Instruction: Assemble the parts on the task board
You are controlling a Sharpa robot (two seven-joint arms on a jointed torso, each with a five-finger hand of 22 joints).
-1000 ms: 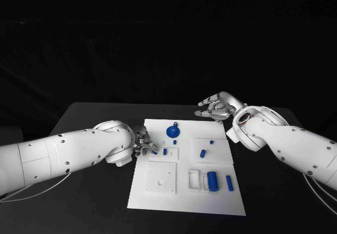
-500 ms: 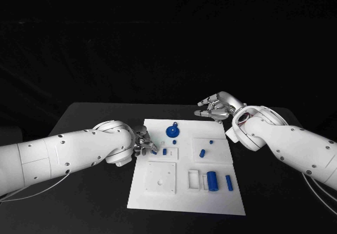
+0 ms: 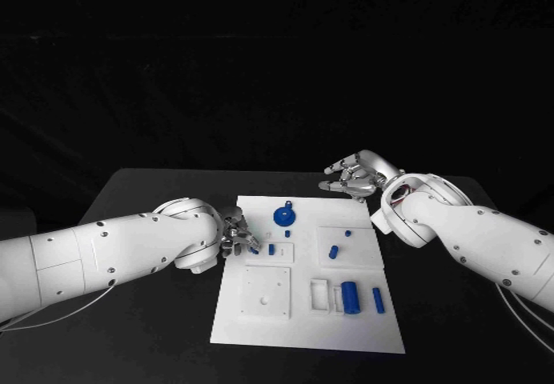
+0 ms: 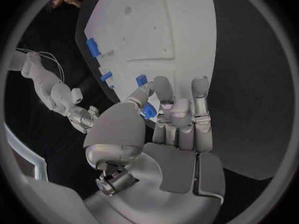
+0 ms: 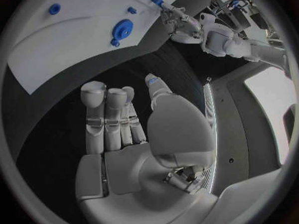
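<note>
The white task board (image 3: 303, 324) lies in the middle of the black table. My left hand (image 3: 234, 234) hovers at the board's left edge and pinches a small blue part (image 4: 148, 111) between thumb and fingertips, just over the upper-left raised plate (image 3: 281, 254). The right wrist view shows that same left hand (image 5: 179, 21) with the blue part (image 5: 157, 0) at its tips. My right hand (image 3: 358, 177) floats past the board's far right corner, fingers apart and holding nothing. On the board sit a round blue disc (image 3: 283, 216), a thick blue cylinder (image 3: 349, 297) and several small blue pegs.
A square white plate (image 3: 266, 292) with holes sits at the board's near left, with a slotted block (image 3: 319, 294) beside it. Bare black table (image 3: 150, 192) surrounds the board on all sides. Cables trail under both forearms.
</note>
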